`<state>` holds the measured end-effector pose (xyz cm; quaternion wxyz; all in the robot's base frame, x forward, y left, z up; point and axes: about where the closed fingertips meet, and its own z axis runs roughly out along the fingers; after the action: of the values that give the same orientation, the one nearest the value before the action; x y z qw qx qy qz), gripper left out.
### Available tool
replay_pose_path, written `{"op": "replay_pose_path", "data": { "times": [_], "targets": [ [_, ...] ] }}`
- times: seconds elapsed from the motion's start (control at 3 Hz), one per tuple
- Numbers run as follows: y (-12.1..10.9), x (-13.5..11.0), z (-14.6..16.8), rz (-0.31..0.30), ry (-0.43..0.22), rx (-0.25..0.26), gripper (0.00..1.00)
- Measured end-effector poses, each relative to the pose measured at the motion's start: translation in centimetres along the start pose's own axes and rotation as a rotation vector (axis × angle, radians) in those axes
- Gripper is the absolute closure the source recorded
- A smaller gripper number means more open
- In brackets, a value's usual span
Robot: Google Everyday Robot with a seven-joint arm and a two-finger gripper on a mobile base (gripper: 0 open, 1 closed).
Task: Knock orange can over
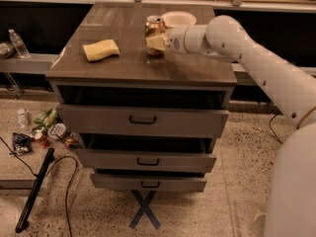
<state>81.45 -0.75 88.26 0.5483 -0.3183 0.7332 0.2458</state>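
Note:
The orange can (154, 26) stands upright on the brown cabinet top (123, 65), near its back middle. It has an orange-brown mottled label and a silver rim. My gripper (156, 43) reaches in from the right on a white arm (247, 53). Its pale fingers sit right in front of the can's lower half and hide it. Whether they touch the can I cannot tell.
A yellow sponge (100, 50) lies on the left of the cabinet top. A white bowl (178, 19) sits just behind and right of the can. The cabinet's drawers (143, 120) stand partly open. Litter (47, 130) and a black cable (34, 191) lie on the floor at left.

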Motion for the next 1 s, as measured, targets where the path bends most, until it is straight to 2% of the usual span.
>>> {"op": "replay_pose_path", "data": {
  "times": [0.33, 0.67, 1.0],
  "targets": [
    [-0.8, -2.9, -1.3, -0.07, 0.065, -0.009, 0.96],
    [-1.7, -5.6, -2.1, -0.169, 0.188, 0.005, 1.0],
    [-2.1, -4.7, -3.5, -0.257, 0.379, 0.016, 1.0]
  ]
}}
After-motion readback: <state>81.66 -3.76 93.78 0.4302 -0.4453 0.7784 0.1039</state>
